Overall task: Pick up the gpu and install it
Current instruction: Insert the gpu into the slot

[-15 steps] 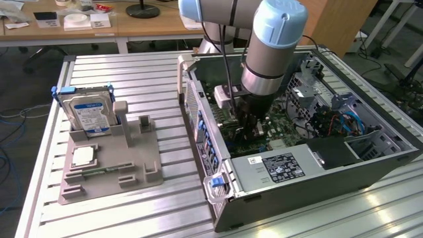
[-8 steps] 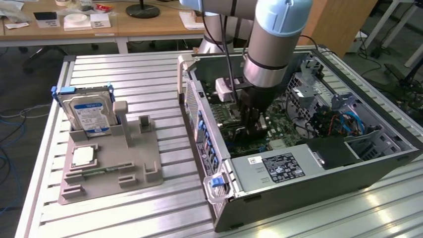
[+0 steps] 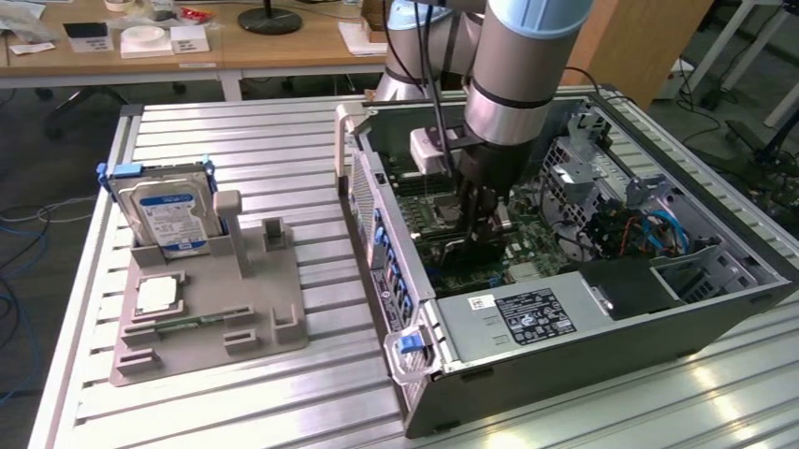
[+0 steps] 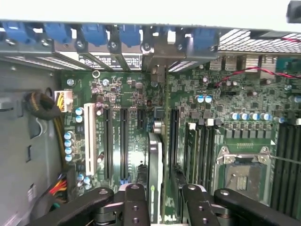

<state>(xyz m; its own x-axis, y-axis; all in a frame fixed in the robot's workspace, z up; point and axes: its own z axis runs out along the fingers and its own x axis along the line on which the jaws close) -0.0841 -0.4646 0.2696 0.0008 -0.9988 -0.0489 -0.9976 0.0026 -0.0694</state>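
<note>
Gpu (image 4: 155, 174) held edge-on between the claw (image 4: 161, 200) fingers, motherboard (image 4: 207, 117) seen just below the claw, inside open computer case (image 3: 600, 327)

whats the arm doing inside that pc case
The arm's gripper is down inside the open case, holding the gpu on edge between its fingers, over the motherboard and its expansion slots. The hard drive stands in the grey holder on the table beside the case.

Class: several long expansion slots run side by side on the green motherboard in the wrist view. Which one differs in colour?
The white expansion slot, the one next to the yellow-and-black cable bundle. The other long black slots beside it are all dark.
</note>
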